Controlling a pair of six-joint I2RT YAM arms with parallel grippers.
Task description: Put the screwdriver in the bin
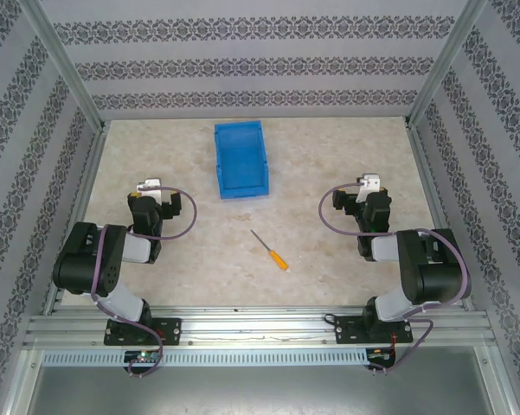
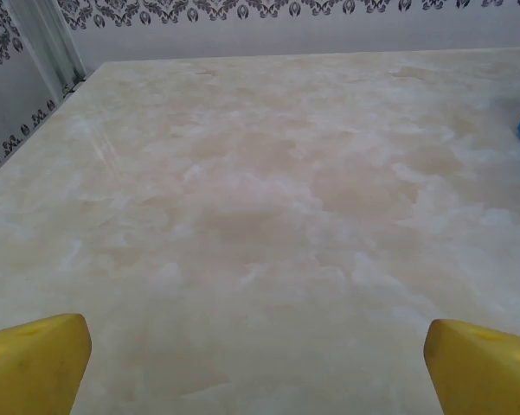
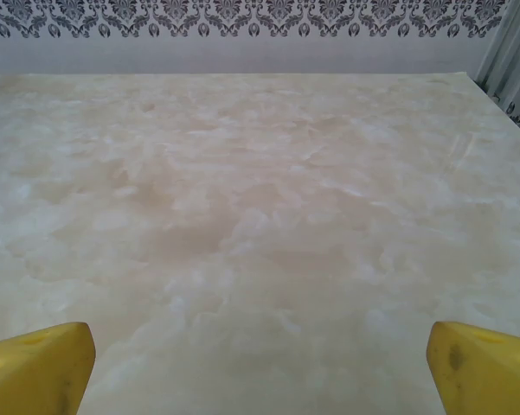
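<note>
With the screwdriver [image 1: 270, 252] lying diagonally on the table [image 1: 208, 268] between the 2 arms, near the bin [image 1: 240, 156], and left gripper [image 1: 149, 186] and right gripper [image 1: 369, 183] both empty with fingers spread, the right should probably pinch the orange handle crosswise.

Lab cell: aluminium frame [image 1: 242, 327], wallpapered walls [image 1: 251, 60]

The screwdriver [image 1: 270, 251] lies flat on the tabletop [image 1: 199, 259], between the left jaws and the right jaws, a little nearer the arm bases than either and well apart from both. Its orange-yellow handle points near-right and its thin grey shaft far-left. The bin [image 1: 221, 164], bright blue and rectangular, stands open top up beyond the screwdriver, closer to the left jaws.
</note>
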